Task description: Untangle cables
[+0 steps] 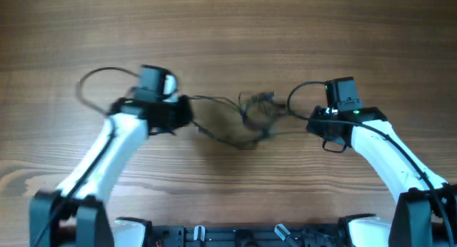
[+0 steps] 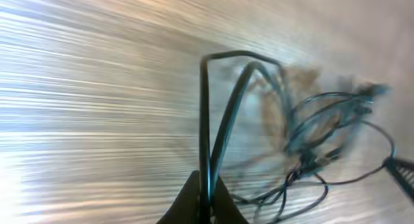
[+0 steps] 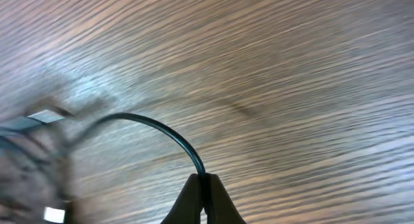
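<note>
The cables (image 1: 253,117) are thin black cords bunched in a loose knot at the table's middle, lifted between both arms. My left gripper (image 1: 187,111) is shut on a folded loop of cable (image 2: 213,120); the tangle hangs beyond it at the right of the left wrist view (image 2: 323,133). My right gripper (image 1: 312,122) is shut on one cable strand (image 3: 168,133) that curves left toward the blurred knot (image 3: 26,140). A strand loops up beside the right wrist (image 1: 296,96).
The wooden table (image 1: 228,33) fills the view. A thicker black arm wire loops out at the left arm (image 1: 89,86). The arm bases stand at the front edge (image 1: 235,236).
</note>
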Tool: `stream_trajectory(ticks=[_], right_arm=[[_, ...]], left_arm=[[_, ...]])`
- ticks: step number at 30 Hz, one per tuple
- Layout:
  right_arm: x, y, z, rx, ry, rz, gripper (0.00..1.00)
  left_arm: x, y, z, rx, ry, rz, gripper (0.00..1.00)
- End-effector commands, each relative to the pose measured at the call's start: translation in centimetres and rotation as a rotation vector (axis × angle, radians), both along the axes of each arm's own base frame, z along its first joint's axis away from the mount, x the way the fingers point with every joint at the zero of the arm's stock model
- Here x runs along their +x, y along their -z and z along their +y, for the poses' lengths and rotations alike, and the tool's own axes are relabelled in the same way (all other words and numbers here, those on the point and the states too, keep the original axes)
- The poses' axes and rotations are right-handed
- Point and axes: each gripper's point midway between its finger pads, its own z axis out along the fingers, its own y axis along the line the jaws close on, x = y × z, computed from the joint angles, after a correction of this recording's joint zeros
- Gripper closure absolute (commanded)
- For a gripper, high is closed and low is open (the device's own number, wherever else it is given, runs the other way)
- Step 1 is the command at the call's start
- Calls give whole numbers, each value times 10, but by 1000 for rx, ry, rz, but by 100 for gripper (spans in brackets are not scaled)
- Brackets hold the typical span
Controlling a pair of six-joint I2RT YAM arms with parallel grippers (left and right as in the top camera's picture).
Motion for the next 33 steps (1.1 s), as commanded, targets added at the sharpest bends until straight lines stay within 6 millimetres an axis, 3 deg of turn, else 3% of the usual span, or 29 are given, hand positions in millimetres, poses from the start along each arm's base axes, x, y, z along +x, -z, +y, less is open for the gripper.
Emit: stream_trajectory(ticks=[1, 4, 8, 11, 16, 18, 19, 20, 21, 22, 23, 24, 25, 26, 28, 33], right_arm=[[2, 2, -28, -41, 121, 3, 96], [2, 2, -53, -38, 217, 3, 96], [0, 1, -90, -18, 363, -4, 96], [-4, 1, -109, -17, 430, -3, 96], [-9, 1, -125, 5, 552, -3, 96], [21, -10, -80, 225, 278, -102, 96], [36, -28, -46, 376, 66, -197, 96], [43, -49, -13, 503, -139, -293, 94], [44, -60, 7, 570, -238, -333, 87], [43, -61, 16, 579, -269, -333, 80], [41, -61, 24, 574, -310, -333, 77], [40, -58, 29, 559, -321, -317, 70], [39, -56, 30, 543, -322, -306, 65], [37, -48, 30, 494, -317, -277, 56], [33, -44, 35, 472, -332, -252, 49], [32, -41, 40, 454, -346, -240, 48]], left_arm=[[15, -32, 72, 49, -156, -117, 96], [12, -38, 130, 60, -338, -116, 96], [4, -38, 174, 31, -493, -94, 96], [1, -39, 189, -13, -599, -75, 96], [3, -41, 191, -29, -626, -81, 96], [10, -49, 173, -134, -599, -93, 96], [16, -54, 162, -180, -560, -114, 96], [23, -63, 144, -235, -495, -146, 96], [30, -70, 127, -263, -430, -175, 96], [33, -73, 114, -268, -383, -193, 91], [36, -74, 98, -260, -316, -213, 66], [37, -75, 83, -249, -257, -226, 28], [37, -74, 74, -245, -231, -226, 16], [37, -72, 60, -236, -193, -221, 11], [34, -66, 40, -226, -137, -204, 11], [24, -40, -13, -186, 6, -141, 15]])
